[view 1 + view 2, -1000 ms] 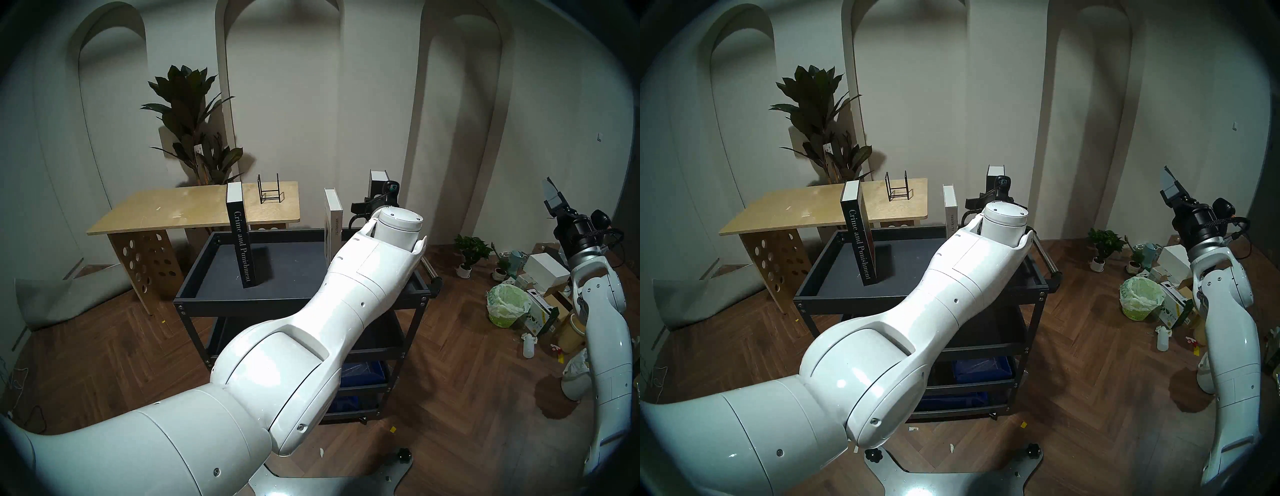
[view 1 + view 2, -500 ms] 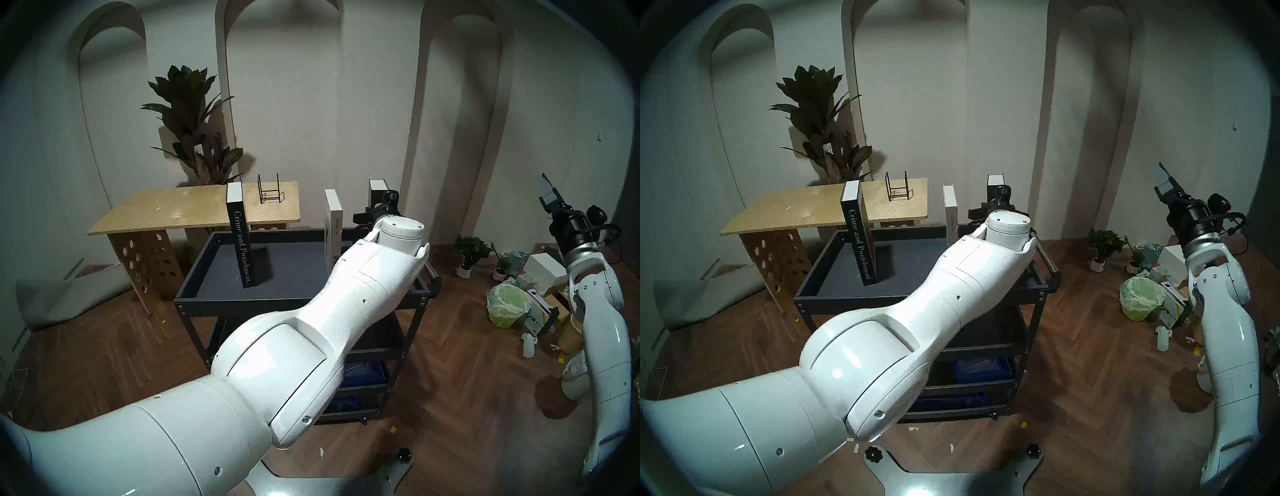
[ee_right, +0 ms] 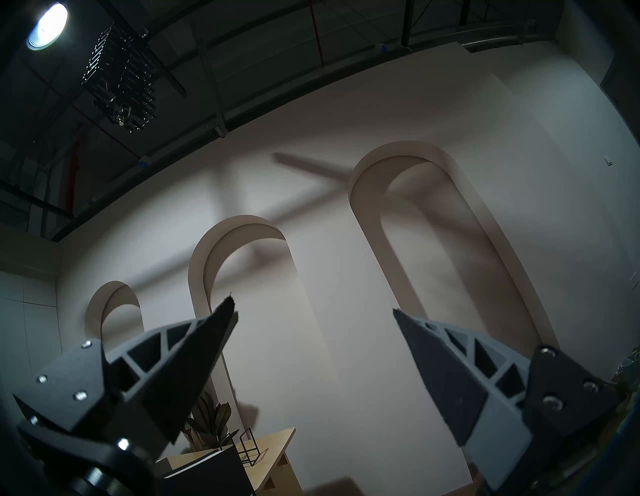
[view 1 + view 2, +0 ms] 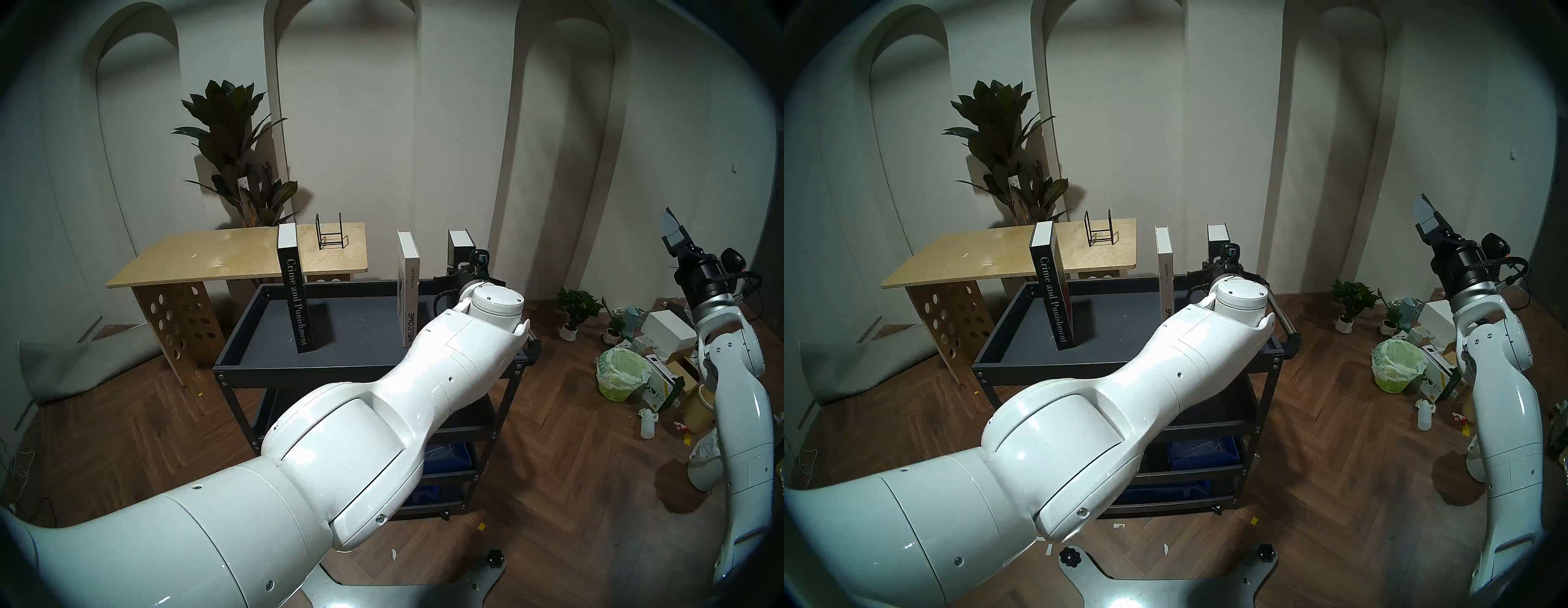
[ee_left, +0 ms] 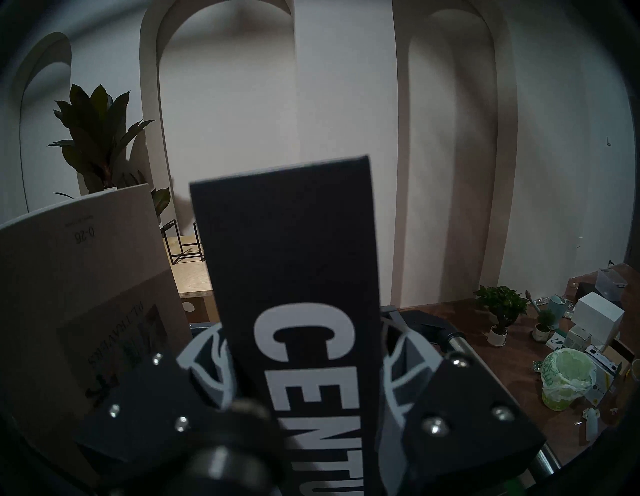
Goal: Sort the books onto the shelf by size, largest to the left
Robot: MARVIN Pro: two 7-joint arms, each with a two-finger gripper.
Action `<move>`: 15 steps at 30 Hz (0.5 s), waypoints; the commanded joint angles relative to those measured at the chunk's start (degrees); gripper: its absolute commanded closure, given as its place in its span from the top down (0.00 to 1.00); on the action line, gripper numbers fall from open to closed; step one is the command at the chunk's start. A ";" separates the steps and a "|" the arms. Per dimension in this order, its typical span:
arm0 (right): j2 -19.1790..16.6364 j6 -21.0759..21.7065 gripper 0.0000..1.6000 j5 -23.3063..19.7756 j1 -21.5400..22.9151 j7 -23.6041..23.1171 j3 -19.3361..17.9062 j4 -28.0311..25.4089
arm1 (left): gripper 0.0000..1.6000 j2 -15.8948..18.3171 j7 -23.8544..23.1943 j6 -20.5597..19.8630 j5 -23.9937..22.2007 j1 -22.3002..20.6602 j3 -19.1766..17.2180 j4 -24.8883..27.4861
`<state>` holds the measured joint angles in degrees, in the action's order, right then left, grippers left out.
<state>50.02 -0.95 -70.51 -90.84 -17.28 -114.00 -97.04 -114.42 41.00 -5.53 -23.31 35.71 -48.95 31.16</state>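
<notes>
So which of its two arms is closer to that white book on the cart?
Left. The left gripper holds the black CENTURY book right beside the white book. The right gripper hangs open in the air, far off to the right.

Two upright books on shelf

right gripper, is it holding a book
No, the right gripper is open, with only the wall and arches showing between its fingers.
</notes>
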 commanded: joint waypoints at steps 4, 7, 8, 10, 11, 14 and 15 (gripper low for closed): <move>0.45 -0.65 1.00 -0.24 -0.77 -0.76 -1.60 -1.64 | 0.10 -0.58 1.86 3.21 -2.86 -1.88 4.16 -0.71; 0.55 -0.66 1.00 -0.29 -1.00 -0.88 -1.86 -1.73 | 0.28 -0.58 2.27 3.53 -3.94 -2.00 5.11 -1.19; 0.59 -0.65 1.00 -0.31 -1.06 -0.93 -1.93 -1.76 | 0.31 -0.58 2.41 3.69 -4.33 -2.09 5.44 -1.37; 0.64 -0.64 1.00 -0.35 -1.17 -1.00 -2.04 -1.82 | 0.36 -0.58 2.68 3.92 -5.04 -2.29 6.06 -1.70; 0.67 -0.64 1.00 -0.38 -1.20 -1.03 -2.08 -1.83 | 0.40 -0.58 2.76 4.00 -5.27 -2.37 6.33 -1.86; 0.74 -0.66 1.00 -0.43 -1.30 -1.10 -2.19 -1.87 | 0.41 -0.58 2.94 4.25 -6.20 -2.64 7.17 -2.43; 0.76 -0.67 1.00 -0.43 -1.32 -1.12 -2.21 -1.87 | 0.42 -0.58 2.95 4.20 -6.44 -2.73 7.39 -2.61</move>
<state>50.74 -1.13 -70.76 -92.25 -18.11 -115.32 -97.75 -114.51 43.84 -2.26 -28.73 35.35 -43.04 29.10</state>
